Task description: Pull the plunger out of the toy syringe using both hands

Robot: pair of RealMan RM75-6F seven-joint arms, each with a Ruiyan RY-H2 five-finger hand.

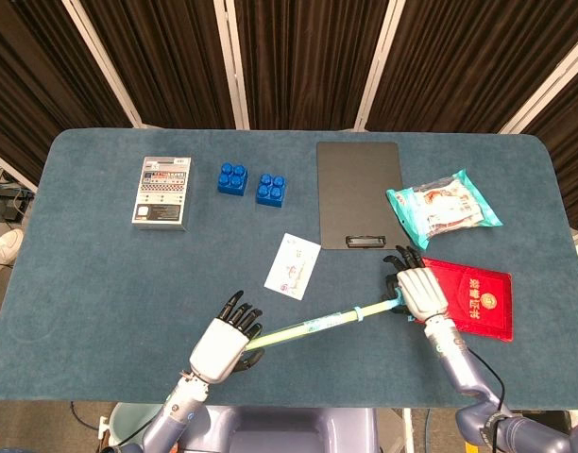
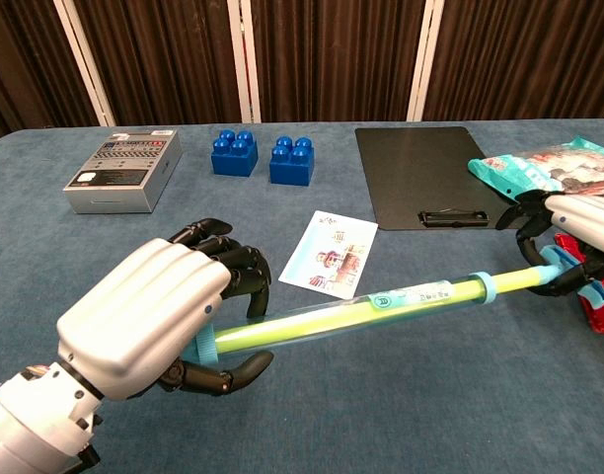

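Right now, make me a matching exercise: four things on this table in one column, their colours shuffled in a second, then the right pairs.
Things:
1. clipboard
2. blocks
3. booklet
4. plunger

Colours:
A. red
B. yellow-green
C. black
D. blue

Pairs: 1-C, 2-D, 3-A, 4-B
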